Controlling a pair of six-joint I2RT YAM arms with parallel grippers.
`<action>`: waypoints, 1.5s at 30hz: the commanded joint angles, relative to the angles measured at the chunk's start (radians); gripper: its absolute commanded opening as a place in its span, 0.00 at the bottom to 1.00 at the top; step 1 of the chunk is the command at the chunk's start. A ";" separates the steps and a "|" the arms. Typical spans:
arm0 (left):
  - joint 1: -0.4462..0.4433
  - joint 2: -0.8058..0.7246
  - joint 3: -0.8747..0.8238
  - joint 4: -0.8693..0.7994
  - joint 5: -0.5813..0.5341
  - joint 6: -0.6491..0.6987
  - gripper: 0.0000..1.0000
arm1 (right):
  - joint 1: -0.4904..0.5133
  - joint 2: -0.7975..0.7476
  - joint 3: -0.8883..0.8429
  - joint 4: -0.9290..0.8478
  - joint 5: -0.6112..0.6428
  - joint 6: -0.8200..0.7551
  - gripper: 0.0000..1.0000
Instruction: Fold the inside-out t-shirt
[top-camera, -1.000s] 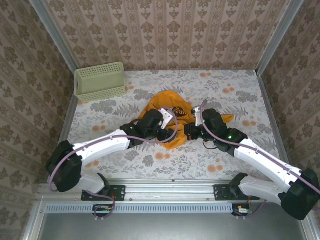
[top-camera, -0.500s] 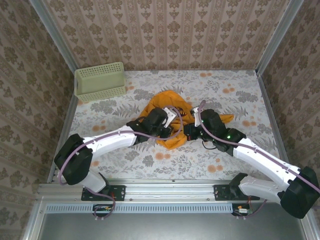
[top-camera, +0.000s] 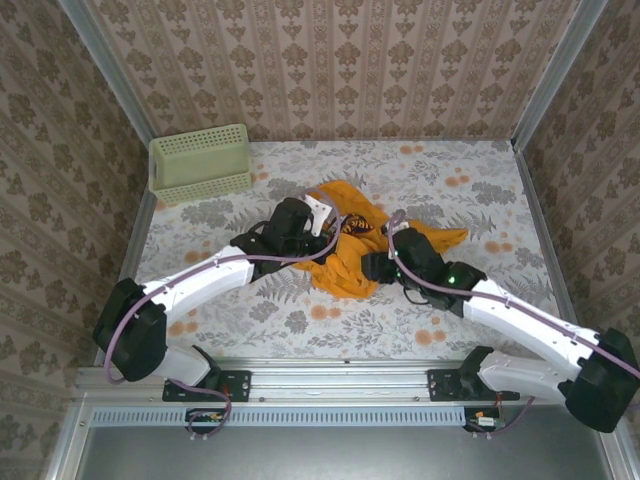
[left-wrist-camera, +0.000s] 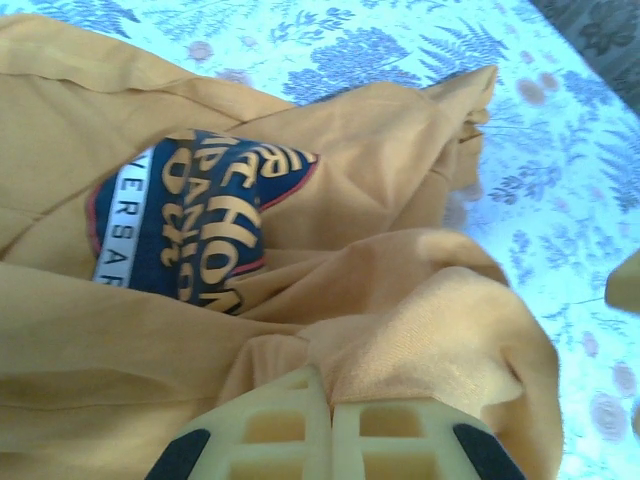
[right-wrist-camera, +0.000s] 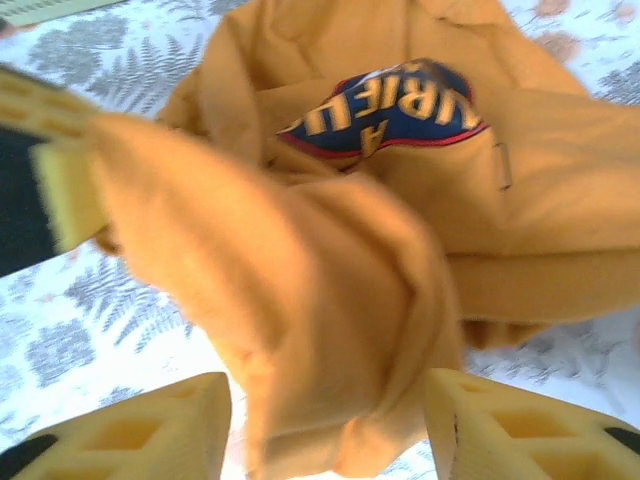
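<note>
Two arms meet over the t-shirt (top-camera: 350, 250), which lies bunched in the middle of the table (top-camera: 480, 180), well apart from the green basket (top-camera: 200, 163) at the far left corner. On that heap the left jaws are pressed together on a fold of orange cloth, seen from the left wrist as a ridge of fabric pinched at their tips. That grip looks meant to lift or drag the layer so the shirt can be opened out. Opposite, the right jaws stand apart with a hanging lobe of cloth between them, unclamped, so this arm holds nothing. The dark blue print (left-wrist-camera: 190, 225) peeks from a hollow among plain orange folds, which suggests the garment is only partly turned and far from flat. Folding proper looks not yet begun; spreading would have to come first.
</note>
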 joint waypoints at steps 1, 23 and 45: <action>-0.004 -0.022 0.030 0.020 0.068 -0.061 0.00 | 0.078 -0.060 -0.060 0.043 0.080 0.044 0.61; 0.107 -0.200 0.069 -0.106 -0.058 -0.091 0.00 | 0.115 0.127 0.059 -0.047 0.192 -0.002 0.10; 0.143 0.098 0.156 -0.331 -0.031 -0.061 0.17 | 0.034 -0.089 -0.082 0.312 -0.164 -0.030 0.00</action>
